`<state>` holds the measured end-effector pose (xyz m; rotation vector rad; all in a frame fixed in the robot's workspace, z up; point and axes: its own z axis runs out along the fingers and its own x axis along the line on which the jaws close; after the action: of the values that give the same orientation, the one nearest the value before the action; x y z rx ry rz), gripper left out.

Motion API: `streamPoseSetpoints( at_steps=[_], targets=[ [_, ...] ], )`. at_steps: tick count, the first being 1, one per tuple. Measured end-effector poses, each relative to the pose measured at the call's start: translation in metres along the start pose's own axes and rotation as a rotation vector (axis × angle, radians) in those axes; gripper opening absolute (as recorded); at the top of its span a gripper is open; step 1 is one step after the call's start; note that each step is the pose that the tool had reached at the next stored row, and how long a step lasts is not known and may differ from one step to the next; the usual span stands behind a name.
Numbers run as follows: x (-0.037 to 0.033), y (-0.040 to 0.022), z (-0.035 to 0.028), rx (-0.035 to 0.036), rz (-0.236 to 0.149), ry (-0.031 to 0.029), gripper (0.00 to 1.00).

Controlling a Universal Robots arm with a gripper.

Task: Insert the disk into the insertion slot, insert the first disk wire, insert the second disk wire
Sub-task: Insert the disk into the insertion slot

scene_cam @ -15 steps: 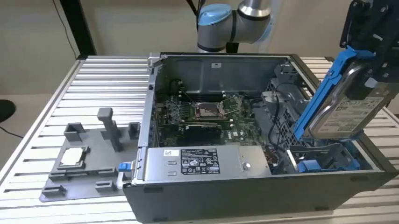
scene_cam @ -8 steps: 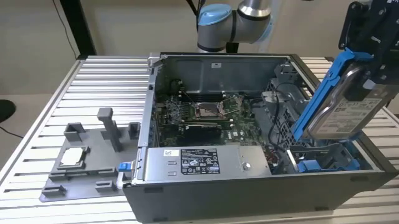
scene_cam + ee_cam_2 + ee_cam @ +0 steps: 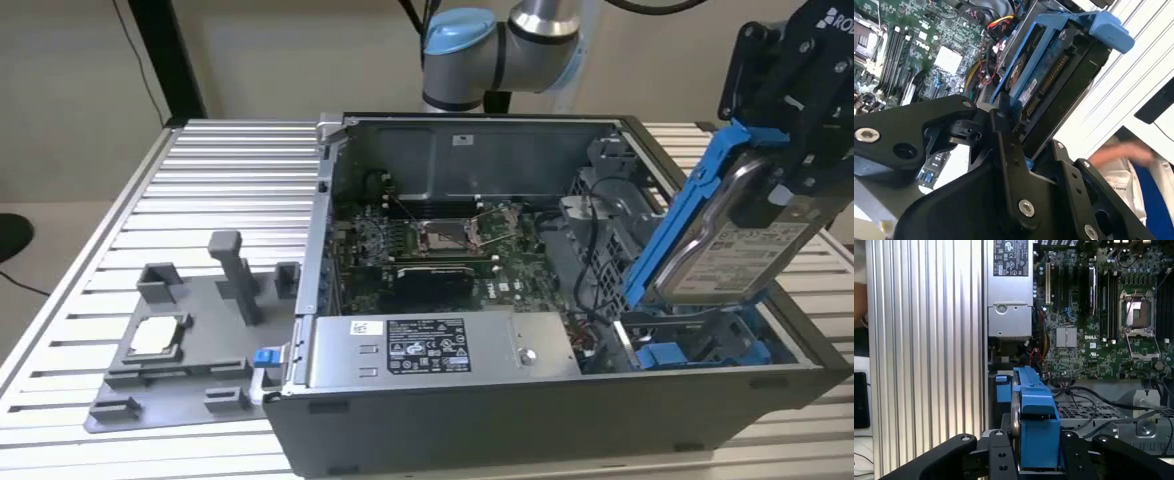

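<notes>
Start at the exterior view's left. A grey moulded plastic fixture tray [image 3: 187, 400] sits on the ribbed metal table [image 3: 80, 250], well apart from the work, so skip it. Next comes the open dark grey metal computer case [image 3: 534, 435], lying on its side. Inside it are the large grey box-shaped power supply with a black-and-white label [image 3: 427, 345] along the near wall and, behind that, the square silver processor socket [image 3: 447, 235] on the green motherboard [image 3: 387, 250]. Neither is your target.

At the exterior view's right, your black metal gripper [image 3: 790, 185] is clamped on the disk [image 3: 741, 255], a flat rectangular silver drive with a white label in a bright blue plastic frame. In the first wrist view the fingers [image 3: 999, 460] press on either side of the blue frame, and the disk runs straight out from the gripper.

The relation that matters is the disk's long axis. It is nearly upright: the top end, at the gripper, only seems to lean toward the exterior view's right, and the bottom end is above the case corner. The insertion slot [image 3: 701, 352], a narrow dark grey bay with bright blue plastic guides, lies right below that bottom end, in line with the axis. The end is still above the guides, so it has not entered. Going by the gap, the disk is not seated. In the second wrist view the disk's connector edge [image 3: 1054, 75] looks bare, so no wire appears plugged in.
</notes>
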<state>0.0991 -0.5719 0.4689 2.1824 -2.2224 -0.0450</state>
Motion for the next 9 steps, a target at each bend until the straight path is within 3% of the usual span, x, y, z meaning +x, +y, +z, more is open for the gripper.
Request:
streamPoseSetpoints(
  at_steps=[4,9],
  targets=[
    [-0.0001,-0.0027,0.0020,0.0010,-0.001,-0.0041,0.00],
    [-0.0002,-0.0080,0.0053,0.0018,-0.002,-0.0048,0.00]
  ],
)
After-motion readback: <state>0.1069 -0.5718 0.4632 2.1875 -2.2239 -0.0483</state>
